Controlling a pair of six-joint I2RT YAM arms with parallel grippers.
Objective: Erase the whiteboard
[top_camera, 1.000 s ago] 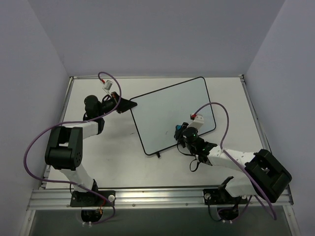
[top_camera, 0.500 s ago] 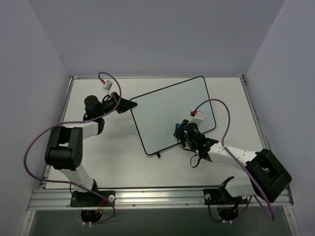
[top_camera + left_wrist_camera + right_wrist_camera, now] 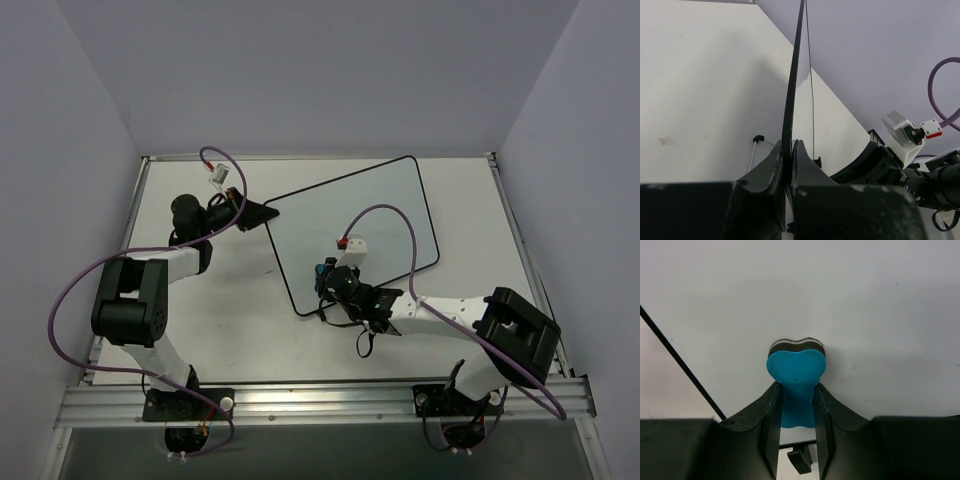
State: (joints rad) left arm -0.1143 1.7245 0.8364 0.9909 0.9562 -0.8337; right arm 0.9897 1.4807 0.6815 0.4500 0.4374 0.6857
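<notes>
I log right gripper (image 3: pixel 795 395) clamping the blue eraser (image 3: pixel 795 367), whiteboard (image 3: pixel 865 300) stretching ahead and to its right; left gripper (image 3: pixel 788 152) pinches the board's edge.

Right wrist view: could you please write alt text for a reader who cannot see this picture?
The right gripper is shut on a blue eraser, whose felt end meets the clean white surface of the whiteboard. The board's thin black frame runs diagonally at the lower left.
</notes>
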